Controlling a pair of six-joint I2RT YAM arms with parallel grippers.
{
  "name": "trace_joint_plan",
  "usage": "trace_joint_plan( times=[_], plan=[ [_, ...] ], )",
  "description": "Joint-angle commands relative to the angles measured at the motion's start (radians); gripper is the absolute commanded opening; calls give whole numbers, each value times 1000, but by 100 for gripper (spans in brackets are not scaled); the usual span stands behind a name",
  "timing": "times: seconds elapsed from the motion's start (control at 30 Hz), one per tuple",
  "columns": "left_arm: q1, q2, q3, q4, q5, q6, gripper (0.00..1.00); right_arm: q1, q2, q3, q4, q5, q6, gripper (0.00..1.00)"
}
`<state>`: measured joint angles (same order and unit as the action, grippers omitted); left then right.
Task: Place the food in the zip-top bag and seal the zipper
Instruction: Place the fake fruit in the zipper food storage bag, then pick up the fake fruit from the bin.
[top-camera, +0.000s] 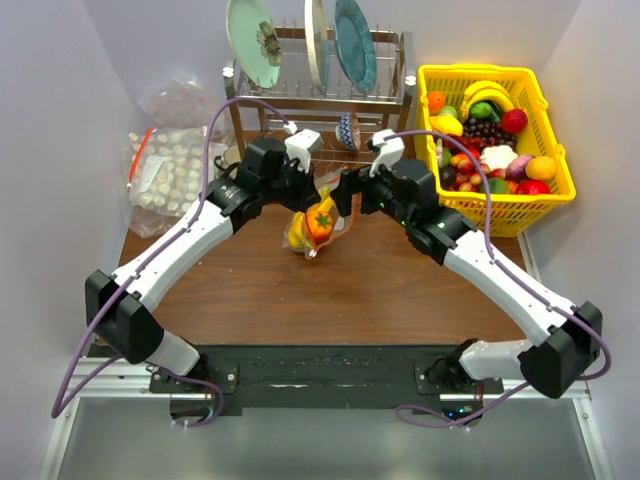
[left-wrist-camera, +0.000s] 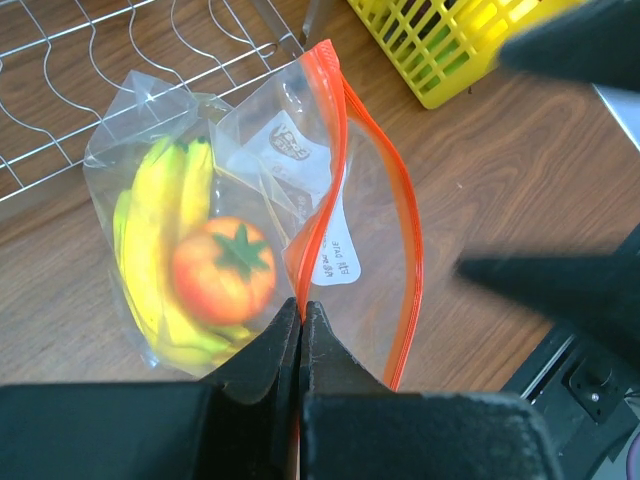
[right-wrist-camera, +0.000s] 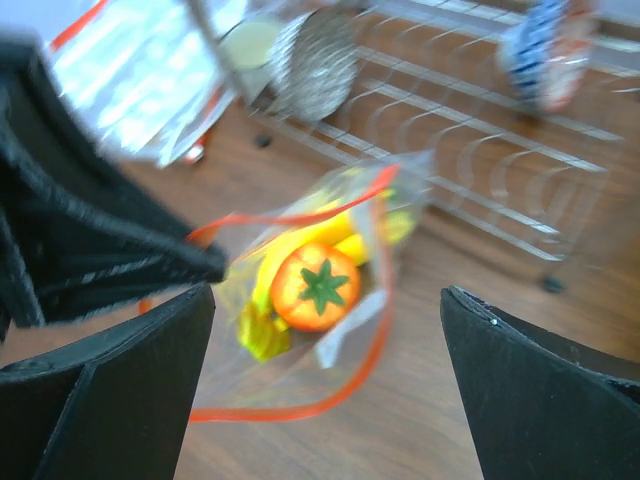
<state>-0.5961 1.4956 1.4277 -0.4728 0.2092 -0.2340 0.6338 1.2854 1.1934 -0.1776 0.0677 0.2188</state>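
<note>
Left tool (left-wrist-camera: 301, 308) is clamping the zipper (left-wrist-camera: 411, 250); right tool (right-wrist-camera: 328, 293) is gaping, empty. Zip-top bag (left-wrist-camera: 250, 140) is sagging, flimsy: likely best gripped along strip.

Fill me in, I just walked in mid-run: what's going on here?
The left fingers are shut on the zipper of the zip-top bag, which holds a banana bunch and an orange fruit. The right fingers stand wide open beside it, gripping nothing. The bag's mouth gapes, not yet sealed.

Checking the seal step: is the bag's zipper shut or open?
Open: the zipper strips bow apart at the zip-top bag mouth, with only one in the left gripper.
</note>
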Motion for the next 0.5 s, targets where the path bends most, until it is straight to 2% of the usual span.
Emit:
trace_joint_plan(
  times=[0.0,0.1,0.27,0.47],
  plan=[
    [-2,-44,-10,54,21,13,0,-77,-44,99,-134,185,25,99],
    [-2,-49,-13,56,29,21,0,-192,-51,136,-201,178,50,99],
    [-2,-61,-33,69,33,38,0,-314,-51,187,-261,279,56,99],
    [-2,-66,-73,94,50,59,0,-509,31,270,-283,212,137,99]
  ],
)
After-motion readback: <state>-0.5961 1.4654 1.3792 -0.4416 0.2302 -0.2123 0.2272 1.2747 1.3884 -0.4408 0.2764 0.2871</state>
